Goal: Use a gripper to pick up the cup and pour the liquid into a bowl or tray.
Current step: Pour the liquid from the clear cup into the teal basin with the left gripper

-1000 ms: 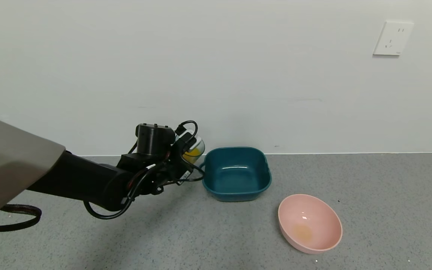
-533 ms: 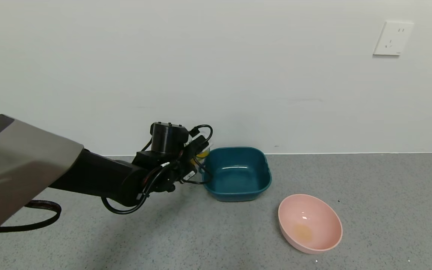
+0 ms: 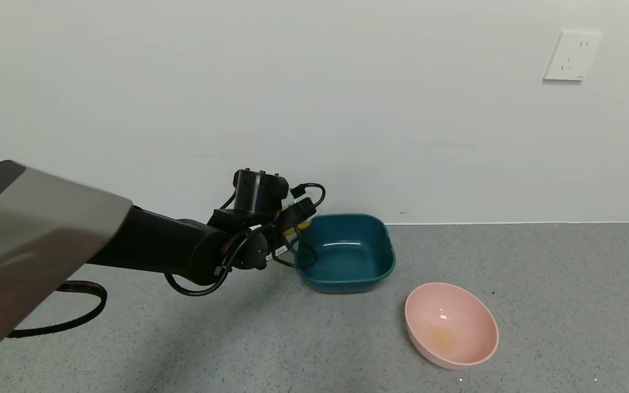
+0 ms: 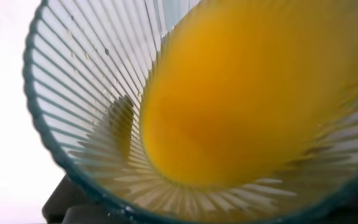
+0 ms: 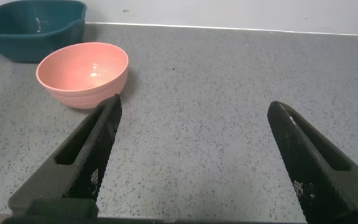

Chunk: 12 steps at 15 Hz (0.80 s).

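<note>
My left gripper [image 3: 297,216] is shut on the cup and holds it in the air at the near-left rim of the dark teal basin [image 3: 347,275]. In the head view the black hand hides nearly all of the cup; only a sliver of the orange-yellow liquid [image 3: 303,223] shows. In the left wrist view the ribbed translucent cup [image 4: 86,93] fills the picture, tilted, with the liquid [image 4: 247,93] pooled against one side. The basin's inside looks empty. My right gripper [image 5: 195,104] is open and empty, low over the floor, out of the head view.
A round pink bowl [image 3: 473,311] with a faint yellow stain stands on the grey speckled floor to the right of and nearer than the basin; it also shows in the right wrist view [image 5: 79,81] with the basin [image 5: 30,25] behind. A white wall rises just behind the basin.
My left arm has carried the cup slightly to the right, still at the basin's left rim. The cup has slipped out of sight behind the hand. The bowls have not moved.
</note>
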Available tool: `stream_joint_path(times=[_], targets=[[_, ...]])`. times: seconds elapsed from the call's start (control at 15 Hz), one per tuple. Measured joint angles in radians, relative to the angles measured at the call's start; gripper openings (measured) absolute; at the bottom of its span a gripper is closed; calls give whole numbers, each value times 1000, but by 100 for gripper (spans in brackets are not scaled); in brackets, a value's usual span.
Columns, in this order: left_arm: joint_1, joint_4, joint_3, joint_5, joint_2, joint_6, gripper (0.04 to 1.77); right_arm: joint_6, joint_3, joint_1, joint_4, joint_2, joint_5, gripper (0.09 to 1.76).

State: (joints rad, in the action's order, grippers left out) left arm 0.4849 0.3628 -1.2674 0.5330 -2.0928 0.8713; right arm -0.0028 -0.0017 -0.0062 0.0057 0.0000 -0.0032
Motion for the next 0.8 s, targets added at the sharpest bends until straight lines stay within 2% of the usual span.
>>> stream_joint_path(times=[0.53, 0.8], targets=[[10, 5, -56, 91, -51, 181, 127, 0, 0, 0, 0, 0, 0, 171], [21, 12, -81, 111, -63, 279, 127, 0, 0, 0, 0, 0, 0, 171]])
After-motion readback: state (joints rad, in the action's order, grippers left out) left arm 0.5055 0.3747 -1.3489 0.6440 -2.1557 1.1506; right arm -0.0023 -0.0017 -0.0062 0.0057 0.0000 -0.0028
